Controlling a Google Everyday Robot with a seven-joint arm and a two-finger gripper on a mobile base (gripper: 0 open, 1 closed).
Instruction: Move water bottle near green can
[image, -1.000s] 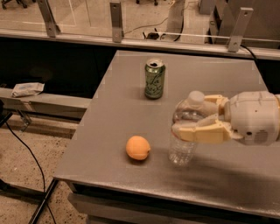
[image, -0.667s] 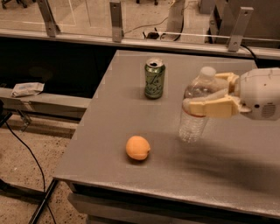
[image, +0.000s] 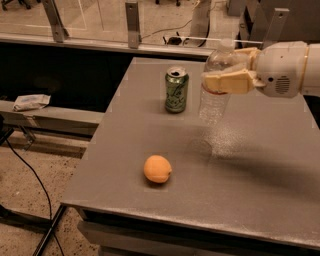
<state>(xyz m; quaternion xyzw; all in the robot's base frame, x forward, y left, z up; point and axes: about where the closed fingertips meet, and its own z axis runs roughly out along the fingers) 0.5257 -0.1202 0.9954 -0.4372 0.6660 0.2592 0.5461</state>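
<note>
The green can (image: 176, 89) stands upright near the back left of the grey table (image: 260, 165). My gripper (image: 227, 70) comes in from the right and is shut on the water bottle (image: 216, 85), a clear ribbed bottle with a white cap. The bottle hangs upright in the air, just right of the can and a small gap from it. Its base is above the tabletop, with its shadow on the table below.
An orange fruit (image: 157, 168) lies near the table's front left. A glass partition with metal posts (image: 132, 22) runs behind the table. The floor drops off at the left, with a cable (image: 30, 175) and a white wrapper (image: 31, 102).
My gripper has carried the water bottle up and back from beside the orange fruit to just right of the green can. The can and fruit have not moved.
</note>
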